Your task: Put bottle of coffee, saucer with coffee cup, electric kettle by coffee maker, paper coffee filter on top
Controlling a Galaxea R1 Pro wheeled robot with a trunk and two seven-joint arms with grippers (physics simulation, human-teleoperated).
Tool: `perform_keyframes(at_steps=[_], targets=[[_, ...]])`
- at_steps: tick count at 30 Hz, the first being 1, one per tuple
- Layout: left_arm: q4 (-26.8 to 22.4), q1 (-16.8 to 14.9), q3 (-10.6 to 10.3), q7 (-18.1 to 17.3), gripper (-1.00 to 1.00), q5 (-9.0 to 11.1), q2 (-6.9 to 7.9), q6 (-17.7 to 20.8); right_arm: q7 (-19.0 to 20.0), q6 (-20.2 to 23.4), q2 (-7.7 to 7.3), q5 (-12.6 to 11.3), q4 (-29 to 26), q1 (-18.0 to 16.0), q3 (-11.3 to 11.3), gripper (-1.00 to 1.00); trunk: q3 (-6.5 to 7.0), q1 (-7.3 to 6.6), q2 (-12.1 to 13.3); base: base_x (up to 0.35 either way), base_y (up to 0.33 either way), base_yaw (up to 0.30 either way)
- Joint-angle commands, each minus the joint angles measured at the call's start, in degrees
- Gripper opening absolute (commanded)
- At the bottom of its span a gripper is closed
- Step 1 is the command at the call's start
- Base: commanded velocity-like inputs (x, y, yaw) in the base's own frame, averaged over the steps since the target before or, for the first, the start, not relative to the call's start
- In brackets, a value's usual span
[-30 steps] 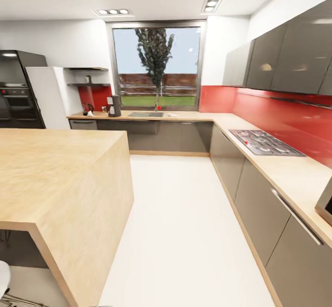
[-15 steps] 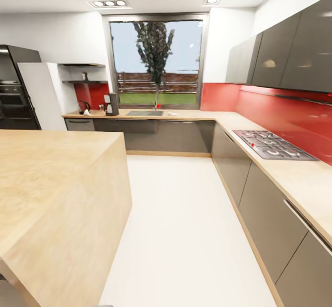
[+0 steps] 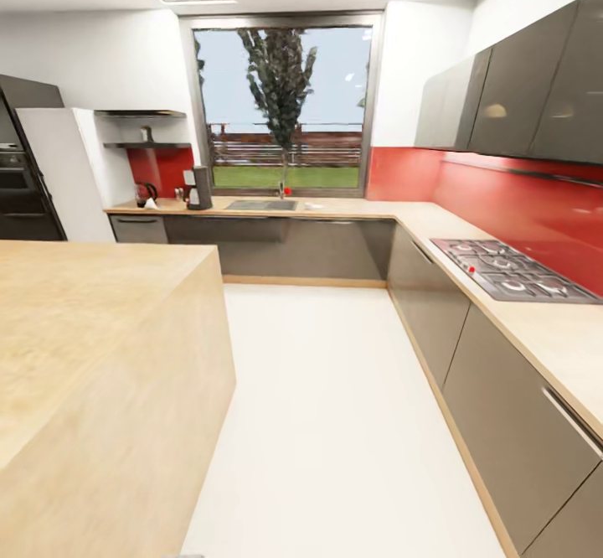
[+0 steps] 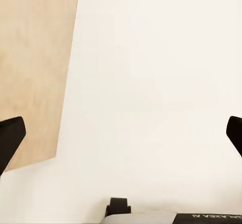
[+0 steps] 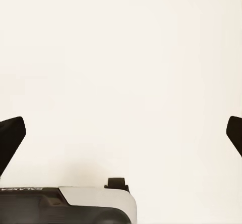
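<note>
Far across the kitchen, the black coffee maker (image 3: 199, 188) stands on the back countertop (image 3: 335, 206), left of the sink. A dark electric kettle (image 3: 146, 193) sits further left on the same counter, with a small white item (image 3: 153, 203) beside it that is too small to identify. On the lower wall shelf (image 3: 138, 146) above them stands a small bottle (image 3: 147, 133). My left gripper (image 4: 121, 138) hangs open over the white floor beside the wooden island's side. My right gripper (image 5: 121, 138) is also open over bare floor, holding nothing.
A wooden island (image 3: 92, 332) takes up the left foreground. The right-hand counter (image 3: 536, 323) carries a gas hob (image 3: 511, 269), with grey cabinets below and above. A white floor aisle (image 3: 335, 407) runs between them toward the sink (image 3: 261, 204) and window. A black oven tower (image 3: 21, 173) stands far left.
The whole head view has shifted: the camera has advanced along the aisle, so the back counter and hob look nearer. Nothing on the counter has moved.
</note>
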Motion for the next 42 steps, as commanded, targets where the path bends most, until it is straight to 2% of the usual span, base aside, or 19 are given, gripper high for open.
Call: perform_keyframes(at_steps=[1,42], targets=[[0.0,-0.1,-0.1,0.0,1.00,0.2,0.01,-0.2,0.0,-0.2,0.00,0.0,0.0,0.0,0.0,1.00,-0.13,0.07,-0.1,0.338,0.000,0.000],[0.0,-0.1,0.0,0.0,1.00,0.2,0.01,-0.2,0.0,-0.2,0.00,0.0,0.1,0.0,0.1,1.00,-0.13,0.07,-0.1,0.338,-0.008,0.000]])
